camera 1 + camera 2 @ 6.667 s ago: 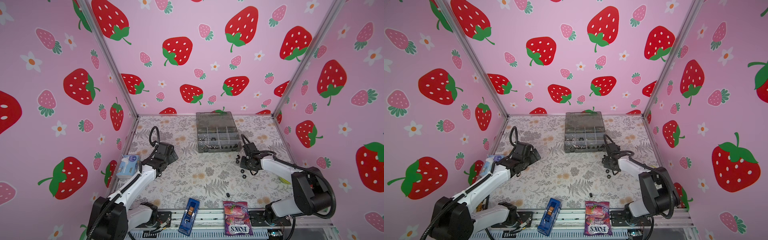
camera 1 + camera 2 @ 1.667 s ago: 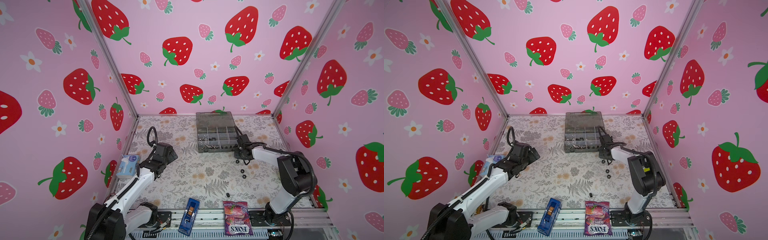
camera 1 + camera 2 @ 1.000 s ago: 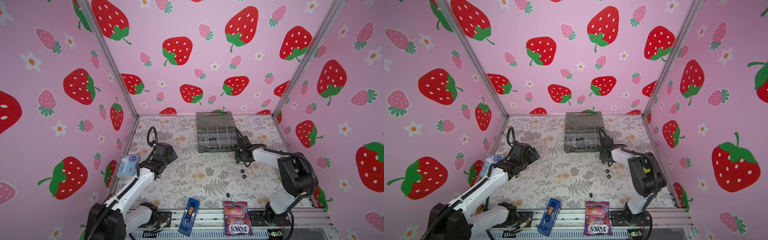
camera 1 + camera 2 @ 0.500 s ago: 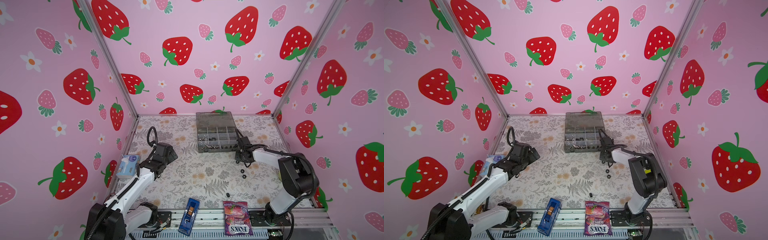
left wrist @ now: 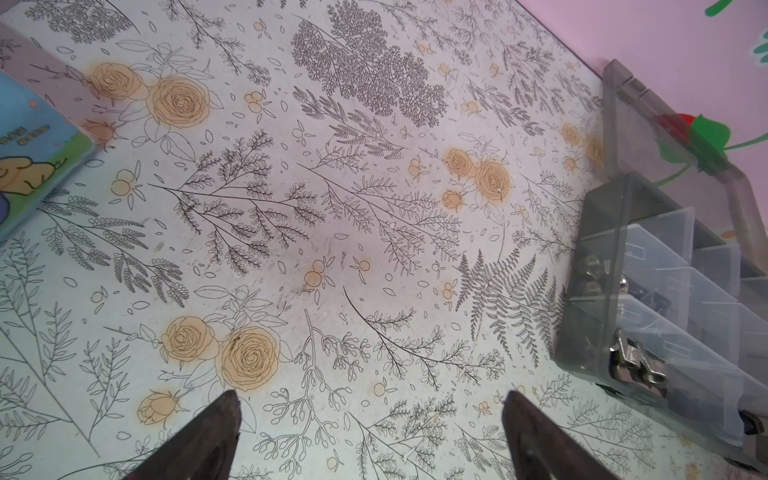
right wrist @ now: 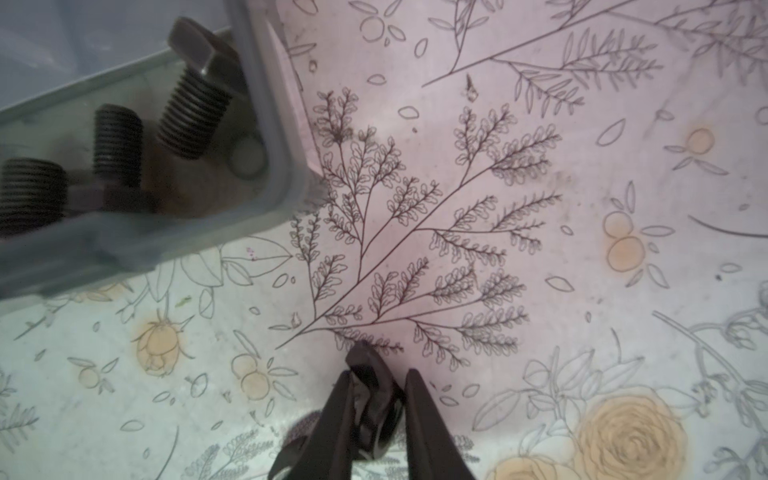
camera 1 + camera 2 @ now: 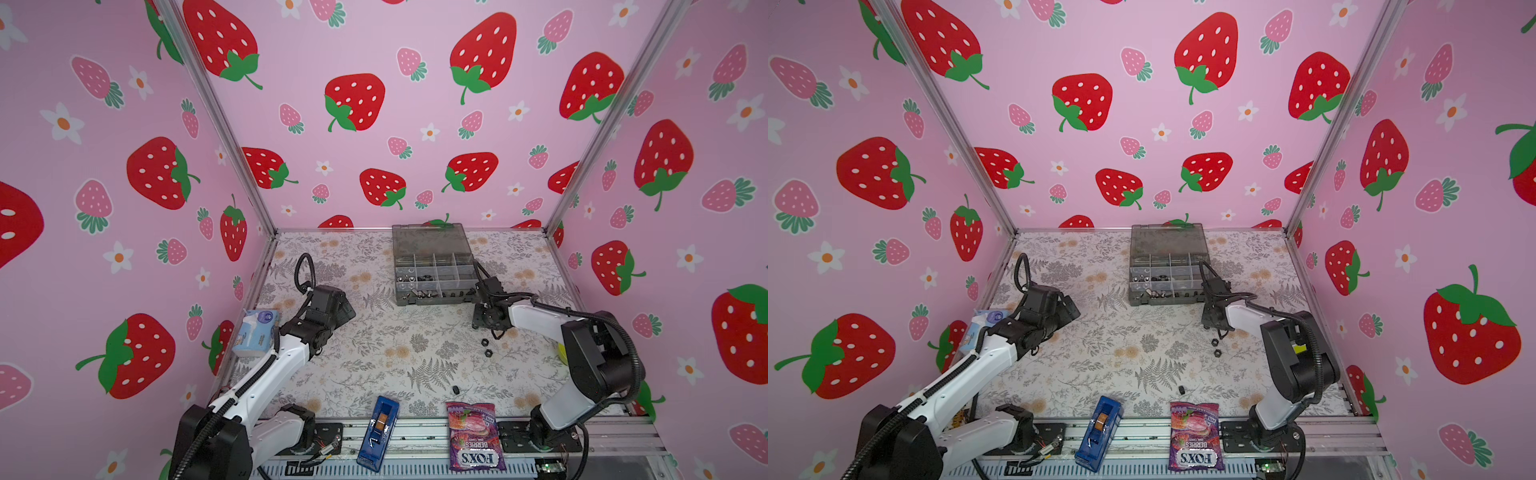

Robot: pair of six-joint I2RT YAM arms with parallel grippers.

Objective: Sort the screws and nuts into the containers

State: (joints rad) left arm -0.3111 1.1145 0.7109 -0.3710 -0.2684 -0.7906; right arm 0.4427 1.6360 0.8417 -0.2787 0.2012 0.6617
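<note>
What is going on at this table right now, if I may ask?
The right gripper is shut on a small black piece, just off a corner of the organiser box, whose cells already hold screws. The left gripper hangs open and empty over the table. Two black nuts and another small black part lie loose on the table nearby.

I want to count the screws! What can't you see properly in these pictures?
- The black piece in the right pincer: right wrist view, pincer covers most; screw or nut unclear.
- Inside the organiser box: both top views, pieces too small to tell apart.
- Same box, left wrist view: cut off by the edge.
- A lone black bit: both top views, too small.
</note>
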